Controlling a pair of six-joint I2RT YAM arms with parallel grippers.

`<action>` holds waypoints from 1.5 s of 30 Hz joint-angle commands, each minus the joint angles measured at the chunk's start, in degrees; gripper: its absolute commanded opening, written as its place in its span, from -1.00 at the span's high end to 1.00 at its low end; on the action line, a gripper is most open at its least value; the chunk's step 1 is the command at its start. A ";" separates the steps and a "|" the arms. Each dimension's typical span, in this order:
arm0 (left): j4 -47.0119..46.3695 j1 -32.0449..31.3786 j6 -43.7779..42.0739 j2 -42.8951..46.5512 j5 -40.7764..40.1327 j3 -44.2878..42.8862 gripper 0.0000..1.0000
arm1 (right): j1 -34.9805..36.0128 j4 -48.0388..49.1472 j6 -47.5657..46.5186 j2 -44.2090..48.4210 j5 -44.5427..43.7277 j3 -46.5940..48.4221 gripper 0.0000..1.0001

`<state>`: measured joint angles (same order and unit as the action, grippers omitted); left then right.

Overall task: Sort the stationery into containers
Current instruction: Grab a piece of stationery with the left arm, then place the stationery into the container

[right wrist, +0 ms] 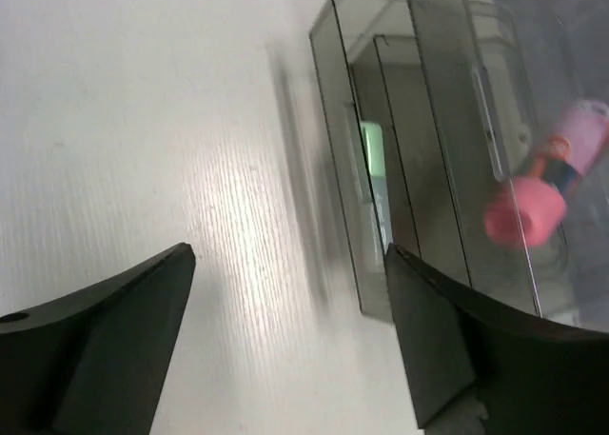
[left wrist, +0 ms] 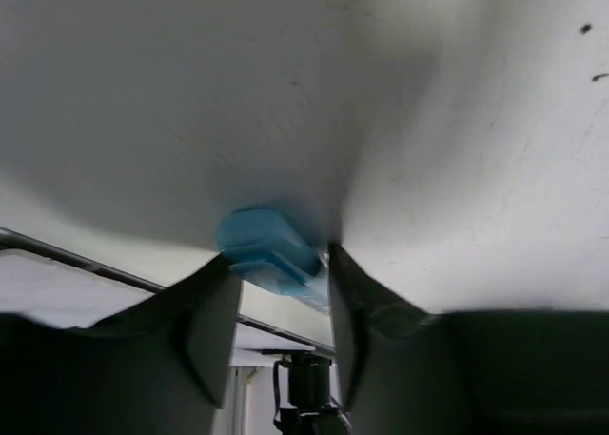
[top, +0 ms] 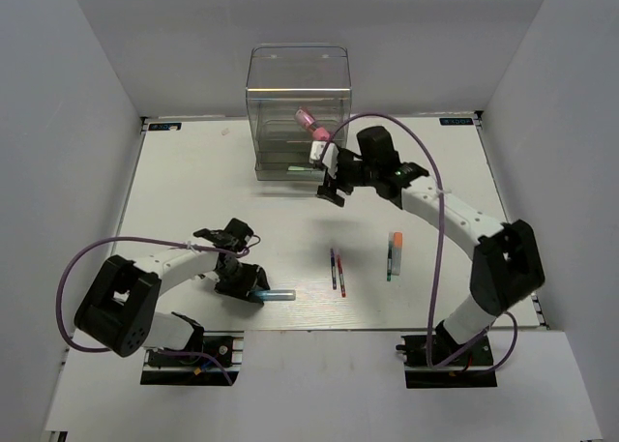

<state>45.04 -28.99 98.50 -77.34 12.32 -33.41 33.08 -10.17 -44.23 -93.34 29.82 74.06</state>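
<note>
Left claw [top: 255, 290] grips the blue stick [top: 280, 294] low by the table's [top: 193, 181] near edge; right claw [top: 332, 191] gapes empty beside the clear box [top: 298, 74], pink cylinder [top: 308, 123] inside it.

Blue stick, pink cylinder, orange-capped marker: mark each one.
blue stick [top: 279, 294], top view, middle of its exposed length.
pink cylinder [top: 308, 123], top view, middle of its body.
orange-capped marker [top: 393, 256], top view, mid-barrel just below the cap.

Left end effector [top: 250, 289] clamped on light blue stick [top: 279, 294] — right end effector [top: 331, 191] agape.
</note>
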 commanded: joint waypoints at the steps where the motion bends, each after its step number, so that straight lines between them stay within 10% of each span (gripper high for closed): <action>1: -2.76 -0.19 -0.15 -1.93 -2.30 0.01 0.03 | -0.65 7.78 14.83 4.57 -9.94 -5.39 -0.77; 5: -6.79 -0.19 -1.29 -1.41 -2.99 -1.21 0.42 | -4.24 6.75 20.66 6.85 -16.64 -8.66 -0.47; 9: -12.77 -0.19 -3.66 1.32 -5.63 -4.54 0.70 | -7.50 5.09 25.59 9.40 -17.43 -13.23 0.49; 13: -14.54 -0.19 -5.50 2.63 -11.24 -10.70 0.76 | -11.01 1.04 28.05 9.23 -18.57 -15.00 1.00; 24: -33.07 1.04 -8.76 -3.76 -21.44 -20.90 0.79 | -15.23 -3.01 23.75 14.41 -14.44 -24.48 1.00; 29: -40.46 1.04 -9.38 -9.40 -23.30 -26.44 0.79 | -15.85 -4.41 23.49 15.73 -13.12 -26.60 0.18; 45: -44.51 1.57 -11.31 -23.20 -30.68 -38.39 0.83 | -17.43 -5.73 24.19 16.00 -10.14 -29.85 -0.11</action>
<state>1.08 -27.81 87.88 -99.66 -15.00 -69.21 16.23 -15.40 -19.94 -78.76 17.43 44.36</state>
